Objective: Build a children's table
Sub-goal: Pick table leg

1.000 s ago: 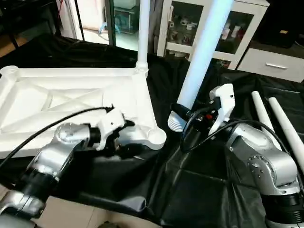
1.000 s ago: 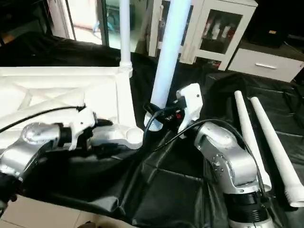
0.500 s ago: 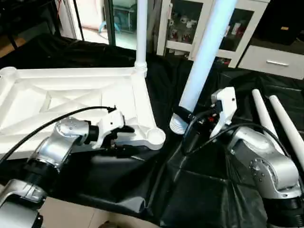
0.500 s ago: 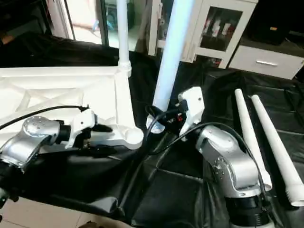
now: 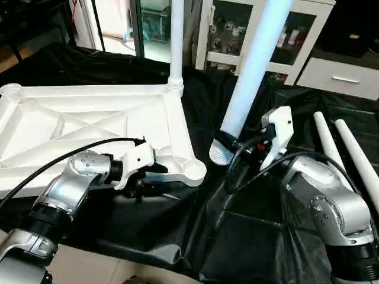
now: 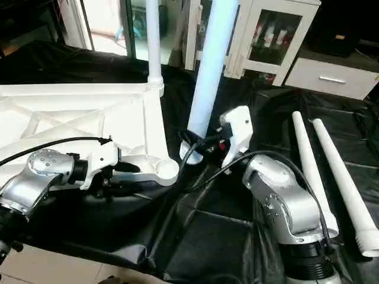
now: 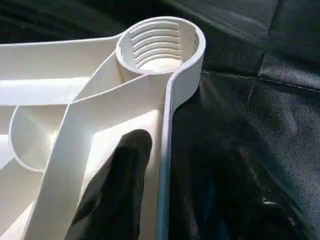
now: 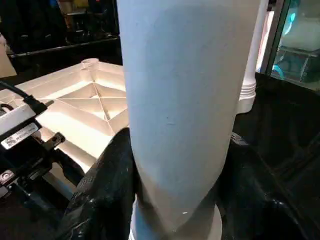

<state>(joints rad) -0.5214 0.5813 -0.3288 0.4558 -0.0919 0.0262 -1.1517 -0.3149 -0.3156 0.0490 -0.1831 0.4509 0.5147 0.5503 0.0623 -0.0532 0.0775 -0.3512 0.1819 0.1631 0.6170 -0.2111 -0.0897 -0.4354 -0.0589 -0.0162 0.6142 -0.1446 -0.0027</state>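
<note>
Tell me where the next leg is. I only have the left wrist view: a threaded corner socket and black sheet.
Observer: The right claw holds a leg upright, its threaded end beside that socket, not in it.
Operator: Report the other corners.
Observer: A standing leg is already in the top's far corner on the same side.
Operator: Count the spares.
Observer: Two spare legs lie side by side on the sheet, off to the robot's right.
</note>
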